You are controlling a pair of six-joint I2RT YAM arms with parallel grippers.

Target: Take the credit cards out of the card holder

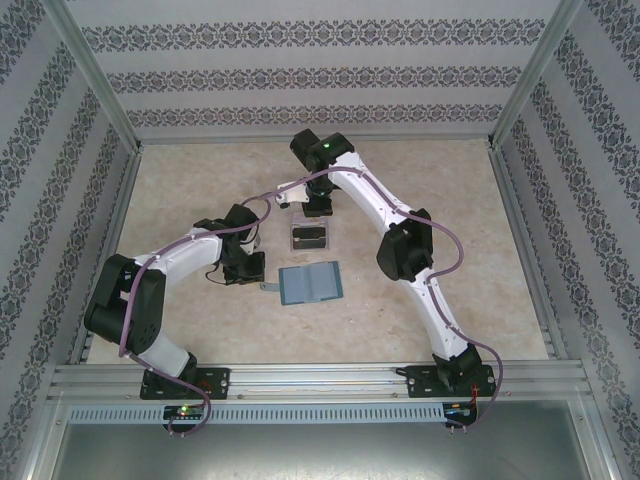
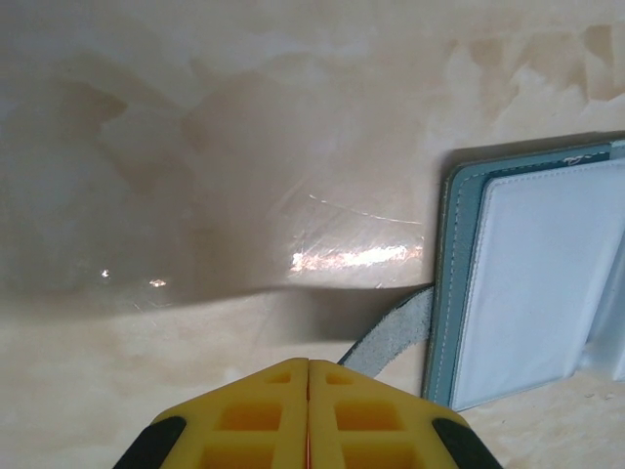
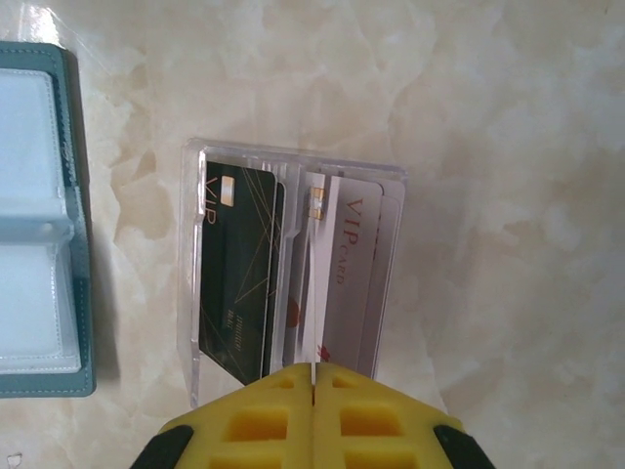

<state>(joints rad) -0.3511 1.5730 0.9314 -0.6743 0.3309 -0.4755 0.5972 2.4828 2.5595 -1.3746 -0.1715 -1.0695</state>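
Observation:
The teal-blue card holder (image 1: 310, 284) lies open and flat on the table, its pale pocket faces (image 2: 537, 283) up, also at the left edge of the right wrist view (image 3: 34, 225). Its grey strap tab (image 2: 395, 337) curls just right of my left gripper (image 2: 309, 363), which is shut on nothing and sits left of the holder (image 1: 250, 268). My right gripper (image 3: 313, 369) hangs over the clear tray (image 3: 293, 151), shut on the edge of a thin pale credit card (image 3: 312, 293) standing in it. A dark card (image 3: 234, 283) and a pinkish-white VIP card (image 3: 352, 264) stand beside it.
The clear plastic tray (image 1: 309, 237) stands just behind the card holder, under the right arm's wrist (image 1: 316, 208). Patterned walls and metal rails (image 1: 300, 375) enclose the marbled tabletop (image 1: 200, 200).

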